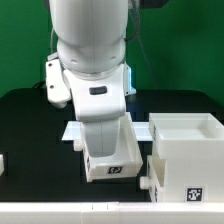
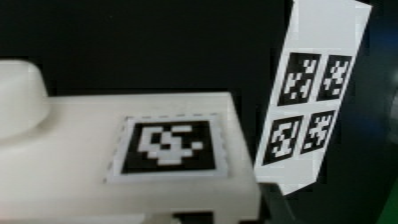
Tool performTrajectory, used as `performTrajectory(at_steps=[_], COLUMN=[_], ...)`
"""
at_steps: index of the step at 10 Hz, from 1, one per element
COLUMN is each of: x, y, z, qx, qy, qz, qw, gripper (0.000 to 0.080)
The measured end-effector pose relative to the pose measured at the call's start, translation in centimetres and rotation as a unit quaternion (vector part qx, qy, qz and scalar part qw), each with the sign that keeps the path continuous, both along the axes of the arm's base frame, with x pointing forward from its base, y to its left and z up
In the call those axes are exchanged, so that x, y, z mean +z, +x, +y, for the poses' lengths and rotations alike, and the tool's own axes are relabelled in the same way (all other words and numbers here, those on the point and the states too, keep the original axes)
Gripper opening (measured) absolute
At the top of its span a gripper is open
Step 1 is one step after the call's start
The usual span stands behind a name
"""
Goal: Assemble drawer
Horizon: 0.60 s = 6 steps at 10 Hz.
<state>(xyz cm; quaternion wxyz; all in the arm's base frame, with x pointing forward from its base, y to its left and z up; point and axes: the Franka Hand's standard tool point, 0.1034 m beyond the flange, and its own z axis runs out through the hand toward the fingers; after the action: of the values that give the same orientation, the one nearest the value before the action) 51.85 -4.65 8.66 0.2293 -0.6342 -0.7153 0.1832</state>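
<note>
Over the tagged tray (image 1: 112,158), arm (image 1: 92,60) upright.

The black table (image 1: 30,125) is left bare on the exterior view's left of the shell (image 1: 186,155). Just beside the shell on that side, passage is blocked by a tagged tray (image 1: 112,150) and the arm above it.

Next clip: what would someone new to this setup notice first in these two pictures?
The white robot arm fills the middle of the exterior view, reaching down over a white tagged drawer part and the black table; its hand is hidden, so a grip cannot be judged. To the exterior view's right stands an open-topped white tray with a round knob. The wrist view is dominated by black-and-white square tags.
</note>
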Motion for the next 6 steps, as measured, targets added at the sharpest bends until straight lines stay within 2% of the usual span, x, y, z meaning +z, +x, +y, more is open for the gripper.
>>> performTrajectory(at_steps=[3, 5, 6], x=[0.8, 1.6, 1.4], y=[2.3, 3.1, 3.5], z=[-1.5, -2.2, -2.3], qx=[-0.012, -0.013, -0.015], qy=[0.006, 0.004, 0.003], qz=[-0.098, -0.153, -0.191], qw=[0.995, 0.988, 0.981], gripper=[0.0038, 0.0038, 0.0038])
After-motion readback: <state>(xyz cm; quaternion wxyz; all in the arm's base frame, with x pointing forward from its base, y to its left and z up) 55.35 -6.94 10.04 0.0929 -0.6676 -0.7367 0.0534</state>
